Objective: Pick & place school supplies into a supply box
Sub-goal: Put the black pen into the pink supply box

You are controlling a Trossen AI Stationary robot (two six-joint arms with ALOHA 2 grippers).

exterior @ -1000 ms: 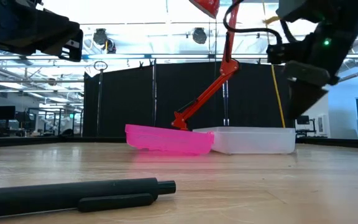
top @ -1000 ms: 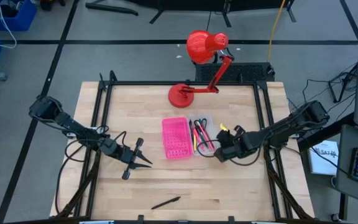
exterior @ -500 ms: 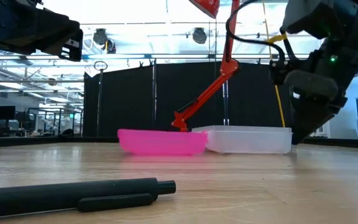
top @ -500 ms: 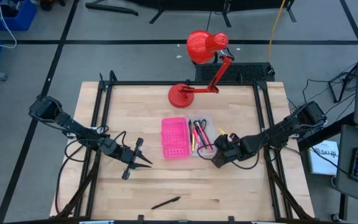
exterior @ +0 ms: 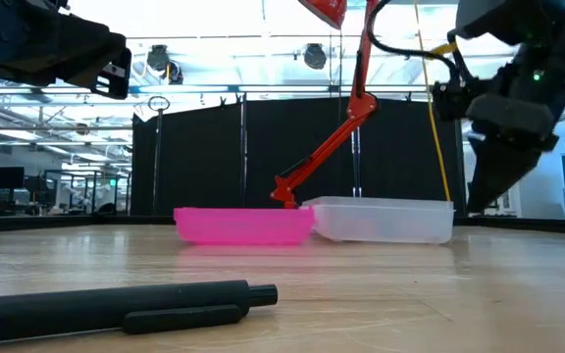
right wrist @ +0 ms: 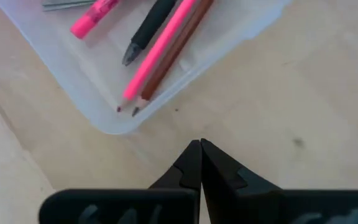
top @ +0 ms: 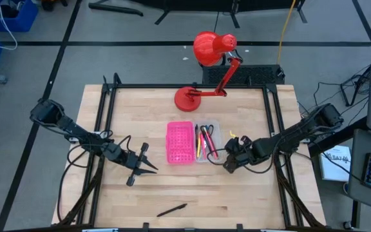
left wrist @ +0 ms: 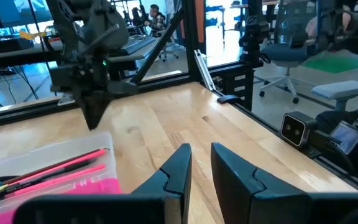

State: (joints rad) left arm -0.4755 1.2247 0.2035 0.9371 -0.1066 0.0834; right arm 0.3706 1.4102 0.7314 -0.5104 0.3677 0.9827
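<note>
The supply box lies flat near the table's middle: a hot-pink perforated half (top: 180,142) joined to a clear tray (top: 209,143), both also in the low view (exterior: 381,221). In the tray lie a pink pencil (right wrist: 160,50), a brown pencil, a black pen (right wrist: 146,34) and a pink marker. A black pen (top: 171,210) lies alone near the table's near edge (exterior: 116,309). My right gripper (top: 227,165) is shut and empty, its tips (right wrist: 201,148) just off the tray's near right corner (right wrist: 114,124). My left gripper (top: 148,161) is open and empty, left of the box.
A red desk lamp (top: 208,64) stands at the far edge, its base (top: 189,98) behind the box. Black rails (top: 108,129) run along the table's sides. Bare wood lies between the box and the loose black pen.
My right gripper has dropped toward the table by the tray's near right corner, then risen slightly. The supply box has slid a little toward the table's left, and its pink half, raised at first, now lies flat.
</note>
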